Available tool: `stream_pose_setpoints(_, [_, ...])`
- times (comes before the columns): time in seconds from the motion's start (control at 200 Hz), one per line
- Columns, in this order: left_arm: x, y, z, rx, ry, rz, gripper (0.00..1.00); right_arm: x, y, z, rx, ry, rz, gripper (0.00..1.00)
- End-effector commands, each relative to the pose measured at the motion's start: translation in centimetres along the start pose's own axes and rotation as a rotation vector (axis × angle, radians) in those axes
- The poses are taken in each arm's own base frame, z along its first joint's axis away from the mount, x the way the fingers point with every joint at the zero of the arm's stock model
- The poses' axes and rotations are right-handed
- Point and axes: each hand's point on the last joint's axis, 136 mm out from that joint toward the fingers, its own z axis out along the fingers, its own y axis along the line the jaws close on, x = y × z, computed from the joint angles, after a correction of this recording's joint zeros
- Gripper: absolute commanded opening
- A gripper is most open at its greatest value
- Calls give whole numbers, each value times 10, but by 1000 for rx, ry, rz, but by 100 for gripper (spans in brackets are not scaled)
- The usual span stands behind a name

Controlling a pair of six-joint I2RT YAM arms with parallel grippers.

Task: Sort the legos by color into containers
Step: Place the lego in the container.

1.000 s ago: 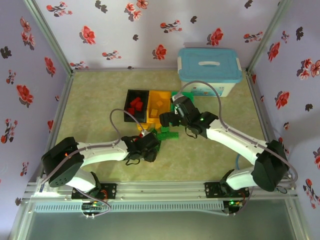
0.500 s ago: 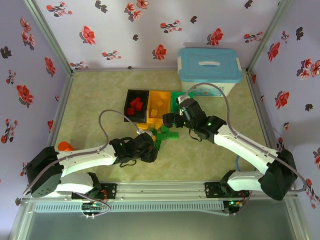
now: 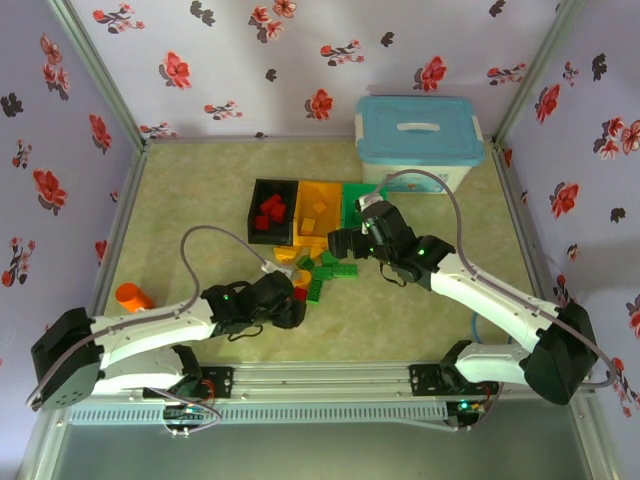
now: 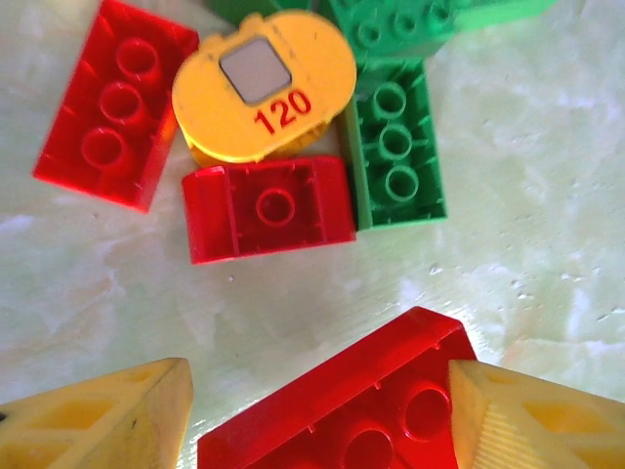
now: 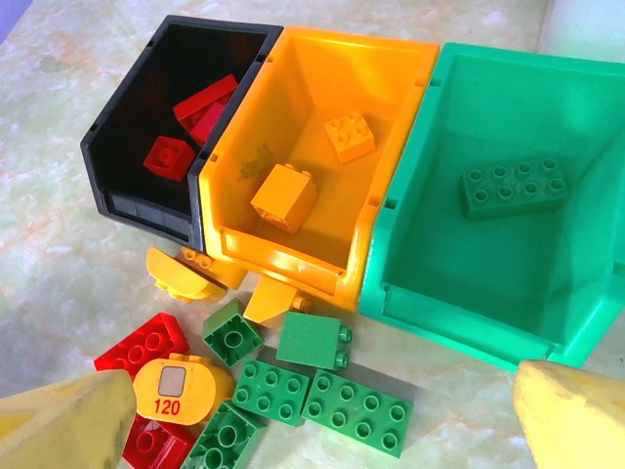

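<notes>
Right claw (image 5: 322, 386) spread wide, left claw (image 4: 319, 369) low

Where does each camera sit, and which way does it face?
Top external: above, behind the bases, looking down on the table; left arm and right arm show.
Left wrist: looks down close at a red brick between its yellow jaws.
Right wrist: looks down and forward at three bins; yellow jaws at bottom corners.
Both wrist views share the oval piece marked 120.

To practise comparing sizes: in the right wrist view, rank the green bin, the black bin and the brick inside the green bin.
Green bin
Black bin, perhaps only farther away
Green brick
</notes>
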Motion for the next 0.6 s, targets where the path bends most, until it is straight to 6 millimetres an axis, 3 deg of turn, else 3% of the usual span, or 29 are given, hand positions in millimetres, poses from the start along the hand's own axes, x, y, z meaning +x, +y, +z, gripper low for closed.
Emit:
stream_pose_setpoints(0.0, [-30,19,-18,-33,-104,-59,68,-7,0,-2,-16,-39,35,99])
stream_pose_setpoints(0.165, [-97,53,-46,-13,-238,-172,66,-7,7,-3,-51,-33,44,99])
stream_pose_setpoints(0.29, [-148,75,-52,-38,-263,-186,65,-8,7,-8,-56,-35,43,99])
stream_pose_setpoints(0.48, [-218,105,-25,-118,-225,-186,65,-4,2,-19,-45,-42,45,99])
stream_pose_setpoints(0.595, [-246,123,1,-167,-152,-201,85,3,-3,-26,-35,-41,50,99])
